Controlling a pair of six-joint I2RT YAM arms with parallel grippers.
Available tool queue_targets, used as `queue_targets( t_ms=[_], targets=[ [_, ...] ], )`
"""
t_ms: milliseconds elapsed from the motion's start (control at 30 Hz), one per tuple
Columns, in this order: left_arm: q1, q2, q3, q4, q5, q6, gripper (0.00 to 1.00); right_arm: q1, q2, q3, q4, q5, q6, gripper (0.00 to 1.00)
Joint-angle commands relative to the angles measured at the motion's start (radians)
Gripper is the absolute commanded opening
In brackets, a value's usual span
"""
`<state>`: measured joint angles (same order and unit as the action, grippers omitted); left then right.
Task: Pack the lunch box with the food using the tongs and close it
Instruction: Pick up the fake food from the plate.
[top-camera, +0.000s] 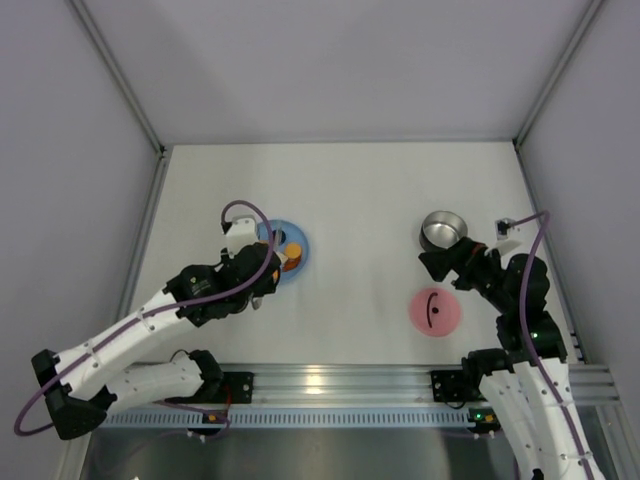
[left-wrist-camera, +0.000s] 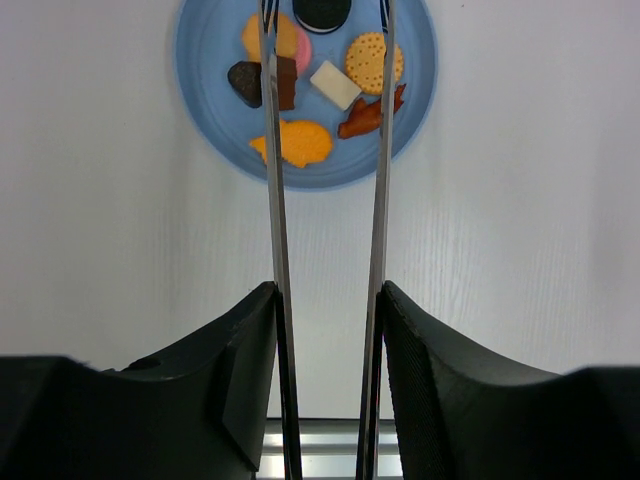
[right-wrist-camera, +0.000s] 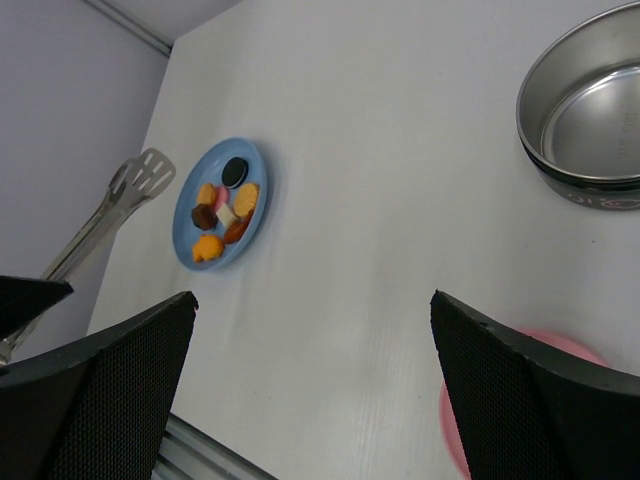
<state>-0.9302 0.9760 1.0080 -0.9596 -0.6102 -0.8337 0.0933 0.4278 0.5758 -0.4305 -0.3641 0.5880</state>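
Left wrist: nine food pieces (left-wrist-camera: 300, 142), one plate (left-wrist-camera: 205, 70); left fingers (left-wrist-camera: 240, 380) clamping tongs (left-wrist-camera: 378, 200), right fingers (right-wrist-camera: 120, 390) apart.

Bright, even light from overhead washes the white worktop (top-camera: 380, 190), leaving only faint, soft shadows. Beyond the left pincer (left-wrist-camera: 328, 300) the round light-blue plate (left-wrist-camera: 215, 110) is sharp, with a pale shadow fringe. Ahead and to the right of the right pincer (right-wrist-camera: 310, 310) the round shiny steel bowl (right-wrist-camera: 600, 120) carries soft gleams without harsh glare. In the overhead view small things lack detail.
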Motion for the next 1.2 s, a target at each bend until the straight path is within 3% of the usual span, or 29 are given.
queue_targets(
  t_ms=[0,200,1167],
  targets=[
    [-0.004,-0.034,-0.029,-0.086,0.006,-0.053,0.49,-0.015,-0.003,-0.010,0.082,-0.012,0.015,1.00],
    [-0.004,-0.082,-0.077,-0.076,0.030,-0.085,0.46,-0.015,0.002,-0.016,0.091,-0.018,0.018,0.99],
    [-0.006,0.050,-0.148,0.042,-0.008,-0.088,0.44,-0.015,-0.009,-0.021,0.079,-0.022,0.018,0.99]
  ],
)
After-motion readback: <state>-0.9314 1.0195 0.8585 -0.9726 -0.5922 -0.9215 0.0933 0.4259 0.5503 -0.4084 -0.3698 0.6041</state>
